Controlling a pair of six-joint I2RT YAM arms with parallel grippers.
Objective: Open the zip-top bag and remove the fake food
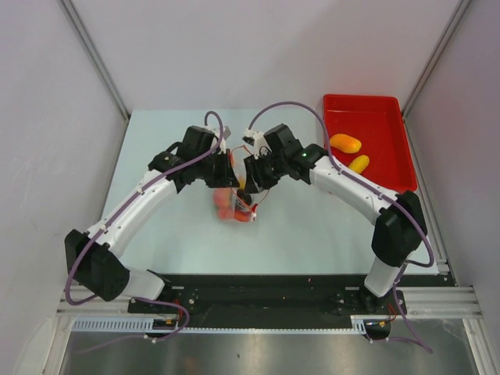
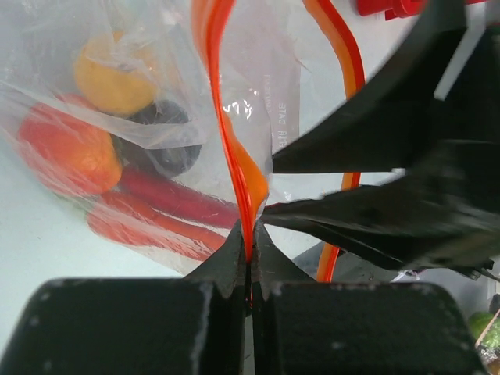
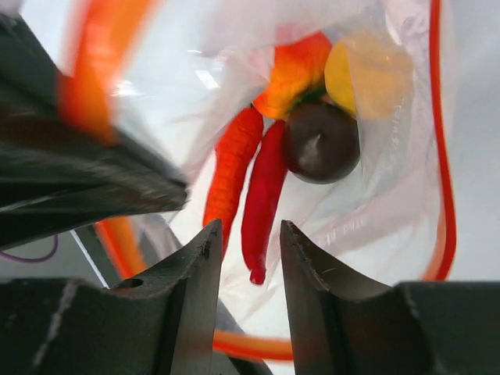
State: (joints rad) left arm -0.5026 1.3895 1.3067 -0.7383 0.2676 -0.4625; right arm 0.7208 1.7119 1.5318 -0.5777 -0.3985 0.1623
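The clear zip-top bag [image 1: 234,205] hangs between my two grippers over the table's middle. My left gripper [image 2: 249,234] is shut on its orange-red zip strip [image 2: 233,141]. My right gripper [image 3: 250,234] is open at the bag's spread mouth, its jaws either side of the tip of a red pepper [image 3: 264,203]. Inside the bag lie an orange carrot [image 3: 230,176], a dark round piece [image 3: 320,144], a yellow oval [image 3: 367,74] and an orange fruit [image 2: 66,152]. The right gripper's fingers [image 2: 375,141] show dark in the left wrist view.
A red tray [image 1: 363,99] stands at the back right with an orange oval [image 1: 345,144] and a yellow oval [image 1: 358,163] in it. Grey walls close in the table on both sides.
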